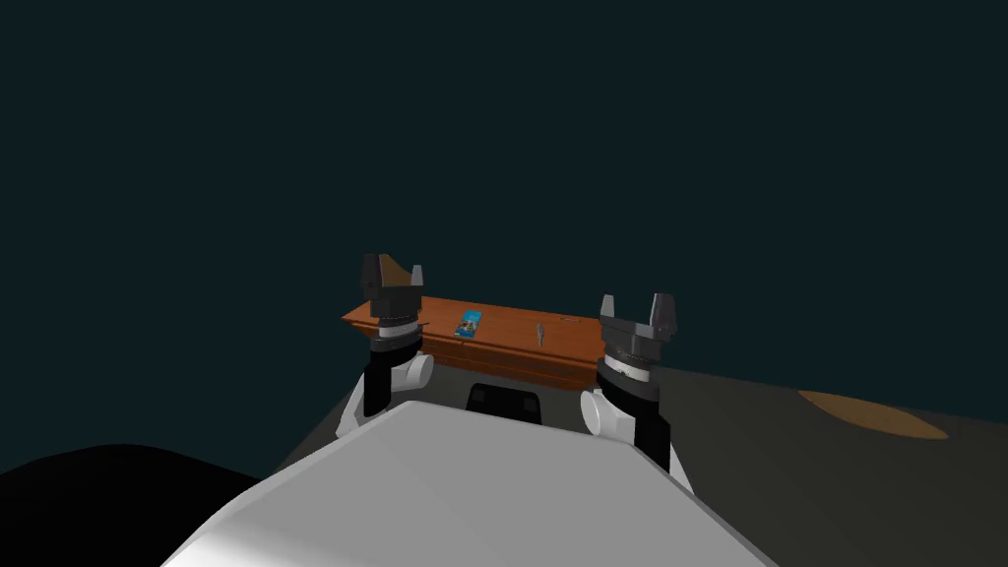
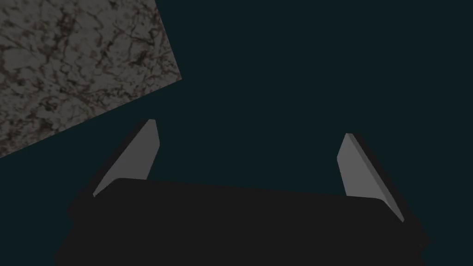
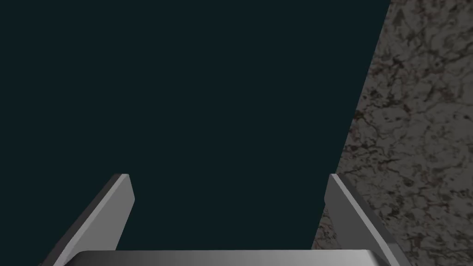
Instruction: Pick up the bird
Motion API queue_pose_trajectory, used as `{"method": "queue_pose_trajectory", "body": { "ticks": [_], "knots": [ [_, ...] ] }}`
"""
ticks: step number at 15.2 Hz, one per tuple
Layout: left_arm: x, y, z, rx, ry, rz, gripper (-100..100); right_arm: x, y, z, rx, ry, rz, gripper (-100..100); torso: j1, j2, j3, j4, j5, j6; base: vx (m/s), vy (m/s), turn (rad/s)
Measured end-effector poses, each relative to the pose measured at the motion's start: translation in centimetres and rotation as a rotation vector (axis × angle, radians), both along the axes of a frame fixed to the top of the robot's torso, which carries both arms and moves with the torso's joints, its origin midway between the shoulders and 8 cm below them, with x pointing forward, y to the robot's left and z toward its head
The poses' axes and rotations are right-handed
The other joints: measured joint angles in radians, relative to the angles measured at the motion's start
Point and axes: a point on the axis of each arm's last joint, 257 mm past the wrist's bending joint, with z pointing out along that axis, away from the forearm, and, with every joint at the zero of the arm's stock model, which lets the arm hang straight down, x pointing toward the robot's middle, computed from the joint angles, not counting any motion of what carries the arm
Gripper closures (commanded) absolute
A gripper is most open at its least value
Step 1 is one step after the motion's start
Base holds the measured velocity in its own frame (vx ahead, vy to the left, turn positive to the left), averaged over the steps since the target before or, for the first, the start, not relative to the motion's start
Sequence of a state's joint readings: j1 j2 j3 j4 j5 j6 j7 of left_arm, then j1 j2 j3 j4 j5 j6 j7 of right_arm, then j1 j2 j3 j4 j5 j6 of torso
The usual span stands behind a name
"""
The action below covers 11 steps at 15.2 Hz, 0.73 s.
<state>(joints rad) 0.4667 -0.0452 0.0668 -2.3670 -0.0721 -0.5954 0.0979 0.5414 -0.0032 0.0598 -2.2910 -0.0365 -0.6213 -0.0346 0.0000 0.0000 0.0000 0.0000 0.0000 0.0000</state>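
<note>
A small grey figure (image 1: 539,333), too small to make out its shape, stands on a long brown wooden top (image 1: 512,345) ahead of me, right of its middle. Both arms are raised in front of my chest. My left gripper (image 1: 392,271) is held over the left end of the top, fingers open and empty. My right gripper (image 1: 638,307) hovers at the top's right end, to the right of the grey figure, also open and empty. In the wrist views each pair of fingers (image 2: 134,154) (image 3: 108,208) stands wide apart with nothing between them.
A blue flat packet (image 1: 470,322) lies on the wooden top left of the grey figure. A dark teal wall (image 1: 512,128) rises behind. A dark box (image 1: 504,399) sits below the top's front. A tan oval patch (image 1: 871,411) lies on the floor to the right.
</note>
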Motion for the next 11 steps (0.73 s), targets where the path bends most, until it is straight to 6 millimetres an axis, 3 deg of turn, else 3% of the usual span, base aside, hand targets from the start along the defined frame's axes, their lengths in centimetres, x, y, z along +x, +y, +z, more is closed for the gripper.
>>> {"method": "queue_pose_trajectory", "body": {
  "ticks": [6, 11],
  "knots": [
    [0.0, 0.0, 0.0, 0.0, 0.0, 0.0, 0, 2.5, 0.5, -2.7, -0.136, 0.108, -0.005, -100, -0.001, 0.0, 0.0, 0.0, 0.0, 0.0, -0.002, -0.007, 0.099],
    [0.0, 0.0, 0.0, 0.0, 0.0, 0.0, 0, 5.8, -0.3, -7.1, -0.273, 0.25, -0.055, -100, -0.001, 0.0, 0.0, 0.0, 0.0, 0.0, -0.003, -0.01, 0.139]
  ]
}}
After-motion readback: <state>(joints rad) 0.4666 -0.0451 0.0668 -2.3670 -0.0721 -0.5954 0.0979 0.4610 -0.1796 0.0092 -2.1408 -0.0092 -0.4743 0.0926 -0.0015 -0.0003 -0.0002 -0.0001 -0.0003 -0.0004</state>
